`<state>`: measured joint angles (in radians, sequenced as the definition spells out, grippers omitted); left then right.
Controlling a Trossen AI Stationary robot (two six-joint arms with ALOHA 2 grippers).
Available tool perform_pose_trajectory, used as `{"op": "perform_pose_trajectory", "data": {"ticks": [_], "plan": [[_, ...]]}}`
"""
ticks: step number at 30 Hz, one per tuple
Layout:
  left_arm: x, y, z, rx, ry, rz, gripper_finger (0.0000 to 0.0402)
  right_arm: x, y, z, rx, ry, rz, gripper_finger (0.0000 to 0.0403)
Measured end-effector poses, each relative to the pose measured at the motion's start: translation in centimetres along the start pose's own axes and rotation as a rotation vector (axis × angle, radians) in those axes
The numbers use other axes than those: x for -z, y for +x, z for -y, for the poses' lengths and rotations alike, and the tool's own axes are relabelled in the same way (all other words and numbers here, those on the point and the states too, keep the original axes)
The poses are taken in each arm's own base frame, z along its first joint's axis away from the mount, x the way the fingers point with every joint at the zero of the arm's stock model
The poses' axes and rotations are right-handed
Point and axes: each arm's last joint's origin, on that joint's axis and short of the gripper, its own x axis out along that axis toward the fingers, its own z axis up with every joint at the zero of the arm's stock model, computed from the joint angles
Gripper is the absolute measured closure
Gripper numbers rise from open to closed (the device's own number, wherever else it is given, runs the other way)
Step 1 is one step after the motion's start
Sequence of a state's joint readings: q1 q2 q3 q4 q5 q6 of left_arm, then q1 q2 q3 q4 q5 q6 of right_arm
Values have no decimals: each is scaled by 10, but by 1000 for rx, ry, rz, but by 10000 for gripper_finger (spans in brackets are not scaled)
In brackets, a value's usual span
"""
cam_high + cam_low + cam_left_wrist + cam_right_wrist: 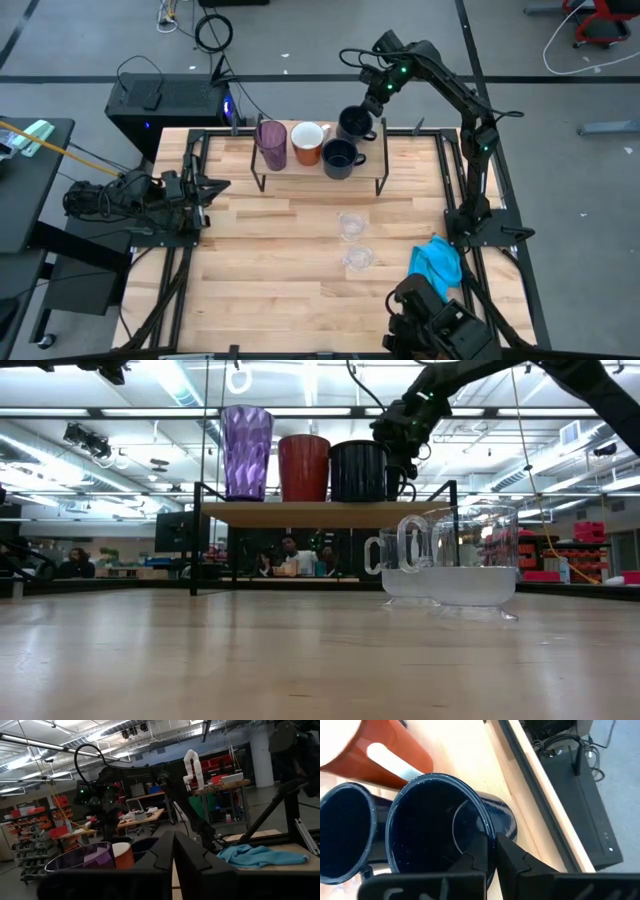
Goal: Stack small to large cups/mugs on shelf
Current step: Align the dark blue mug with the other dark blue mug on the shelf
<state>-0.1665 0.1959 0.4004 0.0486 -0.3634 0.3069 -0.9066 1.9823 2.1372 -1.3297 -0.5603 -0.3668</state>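
Note:
The shelf (300, 178) stands at the table's far side. On it stand a purple tumbler (271, 143), a white-and-orange mug (308, 142) and a dark mug (340, 157). My right gripper (495, 854) is shut on a second dark mug (355, 122) at the shelf's far right part. Two clear glasses (351, 225) (358, 258) stand on the tabletop in front of the shelf. My left gripper (215, 187) is shut and empty at the table's left edge. My right gripper pinches the dark mug's rim (489, 836), one finger inside the mug and one outside against its wall. The fingers come from above, slanting in from the table's far right. The mug is upright over the shelf's far edge; I cannot tell whether its base rests on the plank.
A blue cloth (437, 260) lies on the table near the right front. Black frame rails (440, 180) run along the table's edges. Bare tabletop (270, 260) lies to the left of the glasses. People sit in the room beyond the table (290, 555).

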Motion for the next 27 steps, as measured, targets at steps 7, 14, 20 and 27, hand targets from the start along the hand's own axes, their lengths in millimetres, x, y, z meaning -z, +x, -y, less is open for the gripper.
{"op": "perform_pose_trajectory", "data": {"ticks": [7,14,20,27], "plan": [[0,0,0,0,0,0,393,0,0,1,17,5,-5,382],[0,0,0,0,0,0,376,0,0,1,20,4,-6,381],[0,0,0,0,0,0,391,-1,0,1,28,-4,5,374],[0,0,0,0,0,-1,382,-4,0,3,40,-16,27,340]]}}
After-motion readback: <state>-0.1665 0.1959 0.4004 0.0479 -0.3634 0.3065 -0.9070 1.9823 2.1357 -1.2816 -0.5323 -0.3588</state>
